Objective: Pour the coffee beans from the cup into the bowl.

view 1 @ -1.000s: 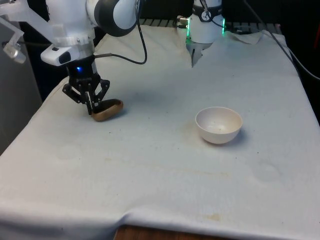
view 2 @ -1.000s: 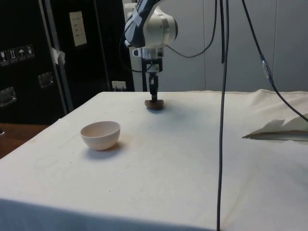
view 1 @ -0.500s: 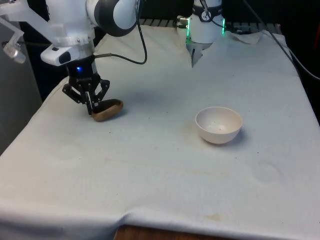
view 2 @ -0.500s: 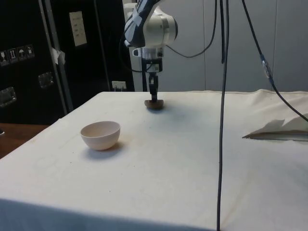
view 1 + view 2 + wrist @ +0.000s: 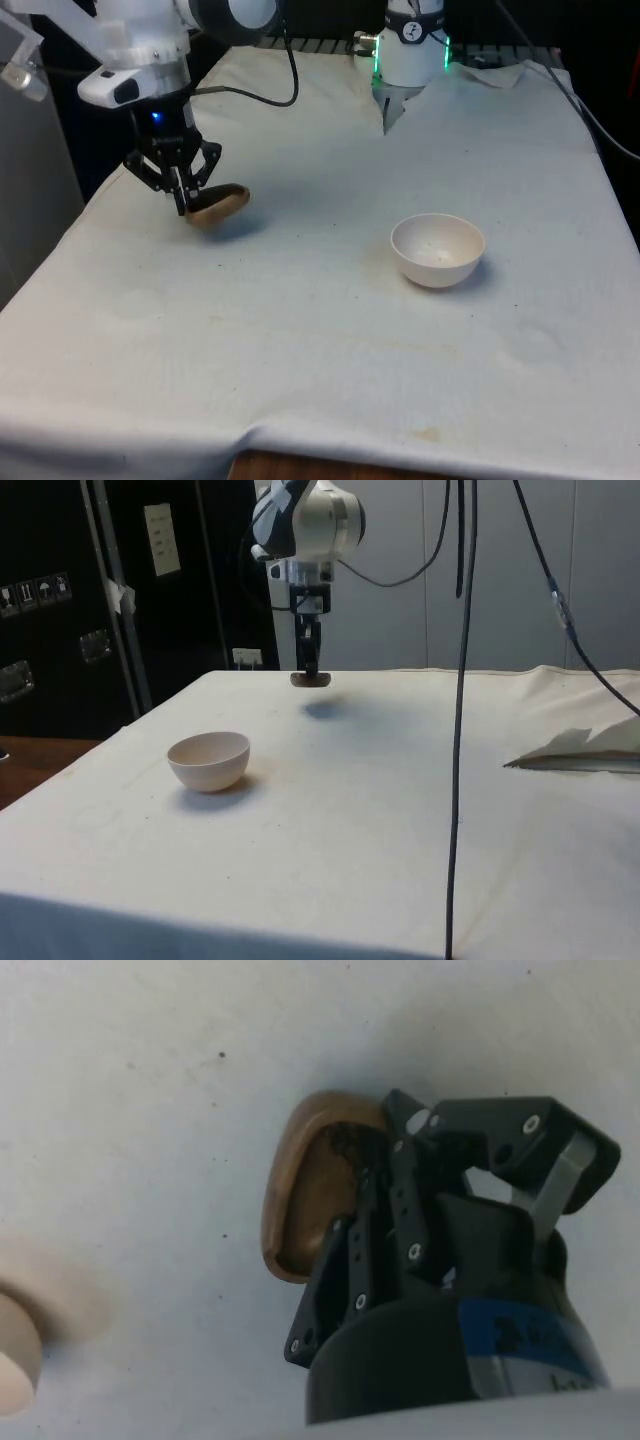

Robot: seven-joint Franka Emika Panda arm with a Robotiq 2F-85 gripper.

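Note:
A small brown wooden cup point(image 5: 217, 204) hangs just above the cloth at the front view's left, and my gripper point(image 5: 184, 200) is shut on its rim. From the side, the cup point(image 5: 311, 679) floats clear of its shadow, under the gripper point(image 5: 310, 670). In the wrist view, dark coffee beans point(image 5: 345, 1145) lie inside the cup point(image 5: 305, 1185) beside the black fingers point(image 5: 350, 1250). The white bowl point(image 5: 437, 250) stands empty to the front view's right, well apart from the cup. It also appears as the bowl point(image 5: 208, 760) in the side view and the bowl point(image 5: 20, 1355) in the wrist view.
The white cloth point(image 5: 320, 340) covers the whole table. It bunches into a fold point(image 5: 580, 750) at the side view's right. Black cables point(image 5: 462, 680) hang down in front of the side camera.
The gripper has lifted the cup off the cloth; one second ago the cup rested on the table, now it hangs above its own shadow.

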